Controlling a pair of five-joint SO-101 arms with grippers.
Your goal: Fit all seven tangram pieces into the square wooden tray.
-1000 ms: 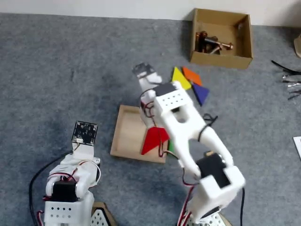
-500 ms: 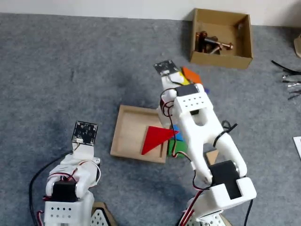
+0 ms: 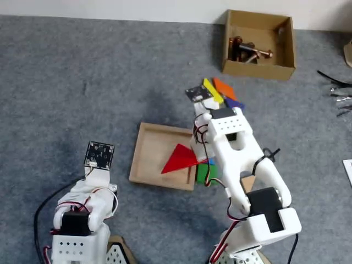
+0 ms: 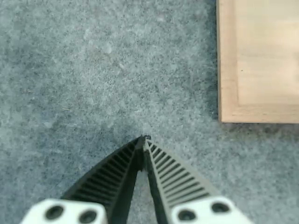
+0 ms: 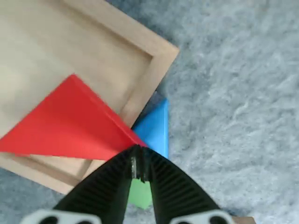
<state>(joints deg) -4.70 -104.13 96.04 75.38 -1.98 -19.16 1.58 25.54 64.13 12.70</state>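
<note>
Red triangle (image 5: 70, 126) over wooden tray (image 5: 154, 70), corner clenched in right hand (image 5: 140, 156), left hand (image 4: 144, 140) clenched empty beside tray.

1. You had bare wood across the left half of the tray (image 3: 144, 159), plus open carpet (image 3: 82, 110) beside its left wall.
2. Red triangle (image 3: 179, 159), pinched in the right gripper (image 5: 140, 165), sat across the right rim, so that side was blocked.
3. Green piece (image 3: 204, 174) and blue piece (image 5: 156, 128) crowded the carpet just outside that rim.
</note>
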